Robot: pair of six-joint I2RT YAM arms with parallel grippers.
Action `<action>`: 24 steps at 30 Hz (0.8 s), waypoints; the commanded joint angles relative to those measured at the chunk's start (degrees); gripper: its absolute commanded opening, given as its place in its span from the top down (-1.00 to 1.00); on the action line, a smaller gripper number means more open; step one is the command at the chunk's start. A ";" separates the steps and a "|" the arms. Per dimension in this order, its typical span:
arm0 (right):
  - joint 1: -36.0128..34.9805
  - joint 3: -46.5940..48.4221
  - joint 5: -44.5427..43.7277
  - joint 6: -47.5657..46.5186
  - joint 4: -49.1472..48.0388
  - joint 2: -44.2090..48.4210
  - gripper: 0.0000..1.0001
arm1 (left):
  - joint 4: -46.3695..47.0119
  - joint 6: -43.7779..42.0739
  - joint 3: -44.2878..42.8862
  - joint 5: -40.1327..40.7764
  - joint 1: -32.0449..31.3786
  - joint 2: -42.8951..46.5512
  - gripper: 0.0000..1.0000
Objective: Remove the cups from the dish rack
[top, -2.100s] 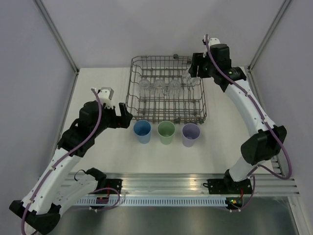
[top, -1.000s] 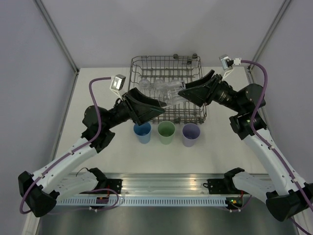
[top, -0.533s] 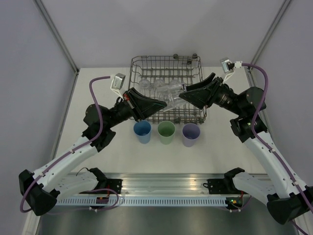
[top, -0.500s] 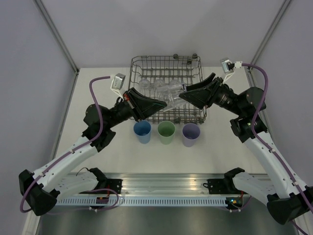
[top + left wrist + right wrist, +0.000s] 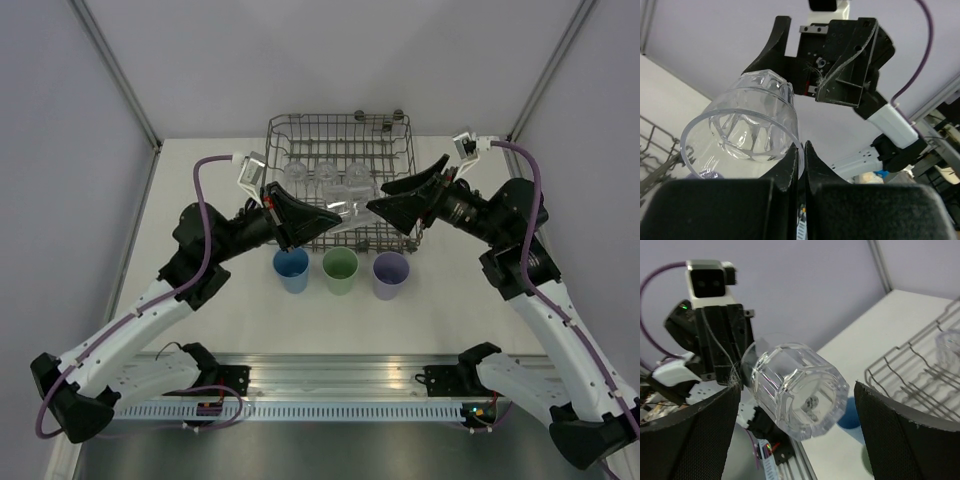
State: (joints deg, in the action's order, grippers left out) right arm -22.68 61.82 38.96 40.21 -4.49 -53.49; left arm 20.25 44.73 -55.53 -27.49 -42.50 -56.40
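Observation:
A clear faceted cup (image 5: 350, 210) hangs on its side in the air over the front of the dish rack (image 5: 340, 118). My left gripper (image 5: 333, 214) is shut on its rim, one finger inside the mouth and one outside (image 5: 801, 148). My right gripper (image 5: 378, 198) stands open, with its fingers either side of the cup's base (image 5: 800, 390) and clear of it. Three clear cups (image 5: 325, 172) stay in a row inside the rack. The blue (image 5: 291, 266), green (image 5: 340, 268) and purple (image 5: 390, 272) cups stand upright on the table in front of the rack.
The rack's wire front wall (image 5: 910, 365) lies just below and to the right of the held cup. White tabletop (image 5: 200, 200) stretches left of the rack. Grey walls enclose the back and sides, and an aluminium rail (image 5: 330, 375) runs along the near edge.
The left gripper closed on the clear cup's rim while the right gripper spread its fingers and let go of the cup. Both arms moved a lot.

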 commanded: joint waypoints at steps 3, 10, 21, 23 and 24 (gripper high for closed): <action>-0.17 6.20 -7.49 -14.52 16.16 2.51 -0.96 | -16.54 -13.69 -5.99 0.68 -0.13 3.31 0.95; -0.17 11.47 -16.45 -24.10 31.97 5.68 -0.96 | -42.89 -26.25 -15.74 1.99 -0.13 2.79 0.95; -0.09 13.68 -24.19 -28.52 41.40 7.18 -0.96 | -79.55 -29.62 -24.01 26.47 -0.39 4.02 0.95; -0.09 13.68 -24.28 -28.78 42.02 7.00 -0.95 | -85.36 -28.65 -24.28 30.98 -0.48 4.46 0.95; -0.17 13.59 -24.28 -29.04 42.11 6.83 -0.96 | -86.94 -27.60 -24.19 35.35 -0.48 4.63 0.95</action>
State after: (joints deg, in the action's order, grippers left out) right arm -22.68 73.80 16.73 13.13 35.40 -46.52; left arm -55.68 17.61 -77.10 -5.87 -42.81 -53.25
